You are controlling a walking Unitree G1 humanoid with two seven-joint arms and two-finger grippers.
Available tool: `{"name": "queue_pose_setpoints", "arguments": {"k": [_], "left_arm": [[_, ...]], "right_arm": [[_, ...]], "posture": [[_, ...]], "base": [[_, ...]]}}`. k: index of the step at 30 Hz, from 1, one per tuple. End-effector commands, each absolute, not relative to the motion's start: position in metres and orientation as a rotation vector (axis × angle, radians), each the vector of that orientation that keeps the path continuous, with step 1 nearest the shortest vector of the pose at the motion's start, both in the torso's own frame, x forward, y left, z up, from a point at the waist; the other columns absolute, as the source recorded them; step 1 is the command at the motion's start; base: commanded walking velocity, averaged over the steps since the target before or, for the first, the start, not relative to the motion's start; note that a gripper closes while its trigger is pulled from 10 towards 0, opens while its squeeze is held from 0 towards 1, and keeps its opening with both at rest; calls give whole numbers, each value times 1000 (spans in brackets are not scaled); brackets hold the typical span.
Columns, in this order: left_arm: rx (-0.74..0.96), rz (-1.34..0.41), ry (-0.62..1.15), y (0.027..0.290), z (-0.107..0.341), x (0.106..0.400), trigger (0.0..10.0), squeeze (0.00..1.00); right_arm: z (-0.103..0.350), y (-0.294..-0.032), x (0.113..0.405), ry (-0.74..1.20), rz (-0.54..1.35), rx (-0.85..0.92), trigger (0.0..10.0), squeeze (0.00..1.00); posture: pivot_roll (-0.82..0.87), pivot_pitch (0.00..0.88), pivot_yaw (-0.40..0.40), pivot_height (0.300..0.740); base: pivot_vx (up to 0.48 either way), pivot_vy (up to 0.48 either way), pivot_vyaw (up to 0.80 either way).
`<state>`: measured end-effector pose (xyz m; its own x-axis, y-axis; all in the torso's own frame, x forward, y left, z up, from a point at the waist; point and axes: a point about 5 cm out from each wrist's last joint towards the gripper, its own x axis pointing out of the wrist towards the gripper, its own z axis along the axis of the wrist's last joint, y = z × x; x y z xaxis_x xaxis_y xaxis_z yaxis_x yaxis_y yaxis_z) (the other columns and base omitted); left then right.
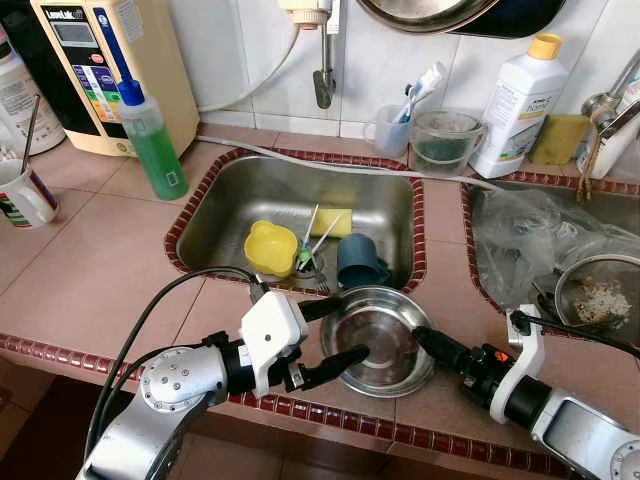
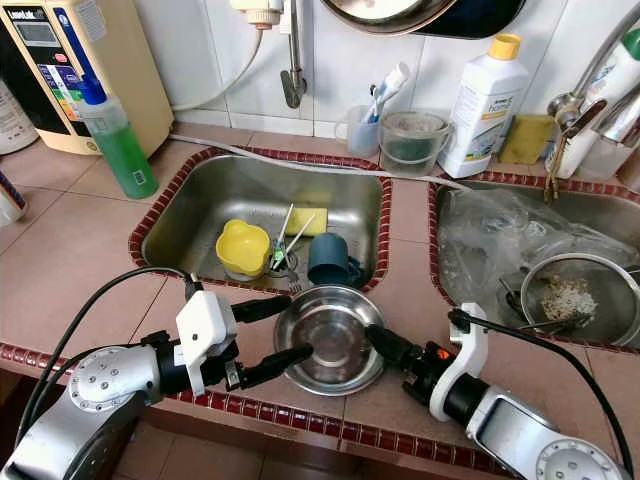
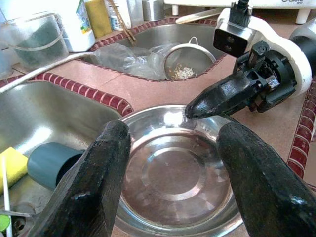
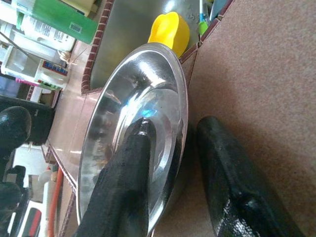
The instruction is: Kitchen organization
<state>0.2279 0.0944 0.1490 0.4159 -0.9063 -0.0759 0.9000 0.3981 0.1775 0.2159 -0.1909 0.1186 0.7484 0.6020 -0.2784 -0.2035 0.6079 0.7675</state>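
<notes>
Fingers [image 4: 128,182] of the right gripper [image 1: 425,342] straddle the empty steel bowl's [image 1: 380,340] rim

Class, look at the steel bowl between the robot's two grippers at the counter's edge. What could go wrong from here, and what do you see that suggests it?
1. The steel bowl sits near the counter's front edge; a nudge from the left gripper might tip it off.
2. The right gripper straddles only the thin rim, so the smooth metal may slip.
3. Pushed forward, the bowl could drop into the sink onto the teal cup and yellow cup.
</notes>
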Motion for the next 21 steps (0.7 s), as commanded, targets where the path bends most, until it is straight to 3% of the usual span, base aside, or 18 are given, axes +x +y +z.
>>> {"name": "queue_pose_setpoints", "arguments": {"k": [1,21], "left_arm": [[205,-1162,-37,94,151,224,10000,0],[163,-1137,-30,96,154,228,10000,0]], "right_arm": [[112,-194,211,603,467,788,0,0],[116,-201,214,583,444,791,0,0]], "posture": [[-245,79,23,740],[-246,81,23,740]], "base": [[0,0,0],[0,0,0]]}}
